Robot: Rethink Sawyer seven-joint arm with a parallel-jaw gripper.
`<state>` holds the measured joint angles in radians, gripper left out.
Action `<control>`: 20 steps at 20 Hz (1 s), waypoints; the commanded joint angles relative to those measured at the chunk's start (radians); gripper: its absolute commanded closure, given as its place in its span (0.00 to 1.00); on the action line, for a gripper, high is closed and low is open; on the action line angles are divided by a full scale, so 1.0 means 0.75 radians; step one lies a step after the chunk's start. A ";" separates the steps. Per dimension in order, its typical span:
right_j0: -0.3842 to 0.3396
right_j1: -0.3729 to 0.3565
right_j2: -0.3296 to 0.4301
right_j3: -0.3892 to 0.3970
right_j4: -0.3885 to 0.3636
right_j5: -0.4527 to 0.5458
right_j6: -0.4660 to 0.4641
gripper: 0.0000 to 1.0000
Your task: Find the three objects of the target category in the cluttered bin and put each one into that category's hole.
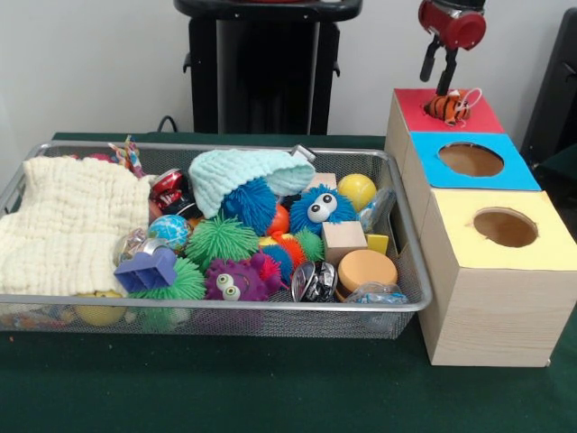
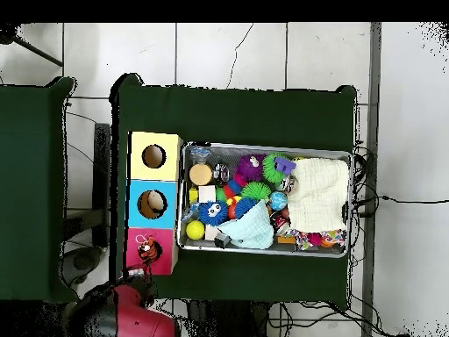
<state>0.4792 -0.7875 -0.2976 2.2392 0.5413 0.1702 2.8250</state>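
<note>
Nearest the camera stands the yellow-topped wooden box (image 1: pixel 501 271); behind it the blue-topped box (image 1: pixel 471 162), then the red-topped box (image 1: pixel 446 110) farthest back. On that red top, over its hole, sits an orange-and-black striped toy with white cord loops (image 1: pixel 450 106). My gripper (image 1: pixel 439 72) hangs directly above it, dark fingers spread and holding nothing. The toy lies straight below me. The wire mesh bin (image 1: pixel 410 262) of clutter sits close beside the boxes.

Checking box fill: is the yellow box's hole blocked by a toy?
No, the yellow box's hole looks open, with no toy in it.
</note>
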 commanded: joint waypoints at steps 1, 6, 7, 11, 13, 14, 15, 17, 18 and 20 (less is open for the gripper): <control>-0.102 0.111 0.184 0.014 -0.043 -0.212 0.163 0.00; -0.080 0.268 0.192 -0.053 -0.015 -0.308 0.200 0.00; -0.080 0.288 0.196 -0.061 -0.013 -0.326 0.205 0.00; -0.080 0.364 0.205 -0.100 0.002 -0.368 0.203 0.00; -0.071 0.403 0.202 -0.123 0.021 -0.384 0.200 0.00; -0.071 0.404 0.199 -0.124 0.026 -0.381 0.193 0.00; -0.074 0.396 0.200 -0.121 0.029 -0.375 0.186 0.00; -0.074 0.325 0.184 -0.092 0.028 -0.317 0.164 0.00; -0.076 0.282 0.172 -0.079 0.025 -0.276 0.152 0.00; -0.056 0.175 0.110 -0.067 0.021 -0.131 0.122 0.00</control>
<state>0.4505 -0.6215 -0.2256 2.2387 0.5417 -0.0615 2.8250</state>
